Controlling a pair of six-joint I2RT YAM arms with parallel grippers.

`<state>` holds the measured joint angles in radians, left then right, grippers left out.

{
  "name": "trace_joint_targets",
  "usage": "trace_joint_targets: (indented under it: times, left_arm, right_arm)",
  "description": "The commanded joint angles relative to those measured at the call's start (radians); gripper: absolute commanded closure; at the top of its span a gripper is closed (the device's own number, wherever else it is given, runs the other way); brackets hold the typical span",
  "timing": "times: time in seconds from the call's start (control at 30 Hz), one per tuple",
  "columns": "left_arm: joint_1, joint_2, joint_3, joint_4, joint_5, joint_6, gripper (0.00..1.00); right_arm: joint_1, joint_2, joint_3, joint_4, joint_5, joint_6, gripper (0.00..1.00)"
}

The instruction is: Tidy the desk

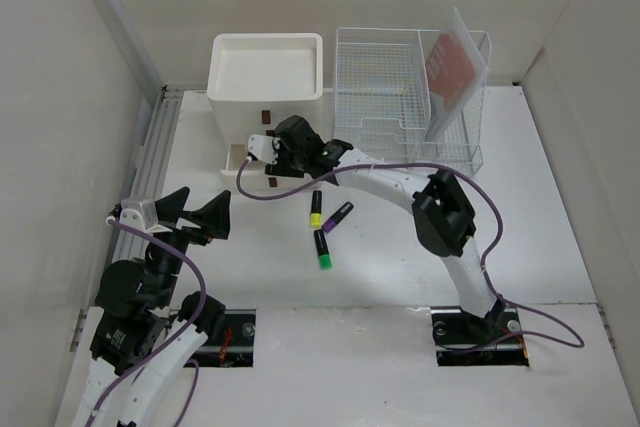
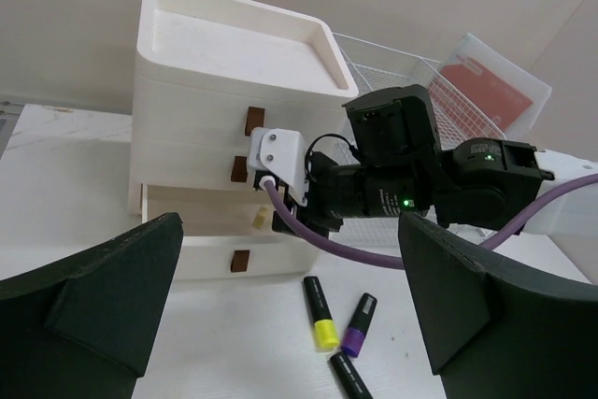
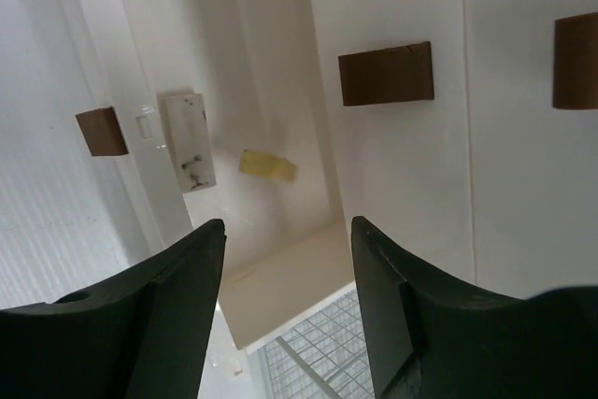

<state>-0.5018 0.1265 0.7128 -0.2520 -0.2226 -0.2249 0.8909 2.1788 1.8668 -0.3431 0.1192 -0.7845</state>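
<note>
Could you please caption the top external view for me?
Right gripper at drawer box's open drawer; three highlighters on the desk.

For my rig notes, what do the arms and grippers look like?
The left arm and right arm have white shells, black joints and purple cables. The left gripper and right gripper each carry two black wedge-shaped fingers. A green light glows on the right arm.

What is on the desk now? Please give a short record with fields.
desk: white
box: cream, one drawer open
drawer: yellow piece and white piece inside
markers: yellow, purple, green, loose on desk
rack: wire, red folder inside
left tool: open, empty
right tool: open, empty, at the drawer
</note>
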Motion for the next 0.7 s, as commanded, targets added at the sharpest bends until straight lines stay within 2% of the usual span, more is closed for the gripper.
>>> trace_joint_targets:
  times: [0.0, 0.17, 0.27, 0.3, 0.33, 0.4, 0.47, 0.53, 0.67]
  left_arm:
    - [0.005, -0.011, 0.001, 0.034, -0.009, 0.012, 0.0]
    - [0.005, -0.011, 0.001, 0.034, -0.009, 0.012, 0.0]
    - [0.005, -0.011, 0.001, 0.034, -0.009, 0.012, 0.0]
    - [0.005, -0.011, 0.001, 0.034, -0.009, 0.012, 0.0]
    - [0.005, -0.011, 0.001, 0.034, -0.009, 0.012, 0.0]
    - [0.005, -0.011, 0.001, 0.034, -0.009, 0.012, 0.0]
    - [0.005, -0.011, 0.001, 0.034, -0.009, 0.012, 0.0]
    - [0.005, -0.011, 0.001, 0.034, -0.009, 0.012, 0.0]
    - [0.005, -0.011, 0.001, 0.034, -0.009, 0.003, 0.0]
  right_arm:
    - [0.002, -0.025, 0.055, 0.015, 0.008, 0.031, 0.38]
    - [0.002, -0.074, -0.001, 0.024, -0.022, 0.06, 0.37]
    - [0.002, -0.137, -0.064, 0.038, -0.133, 0.06, 0.43]
    - [0.002, -0.161, -0.064, 0.011, -0.182, 0.047, 0.57]
    - [-0.009, -0.162, -0.075, -0.011, -0.298, 0.036, 0.68]
    - [-0.009, -0.172, -0.066, -0.113, -0.431, -0.034, 0.86]
    - [-0.009, -0.142, -0.04, -0.196, -0.556, -0.08, 0.93]
    - [-0.009, -0.076, 0.029, -0.314, -0.601, -0.111, 1.0]
    - [-0.009, 0.001, 0.094, -0.389, -0.621, -0.121, 1.0]
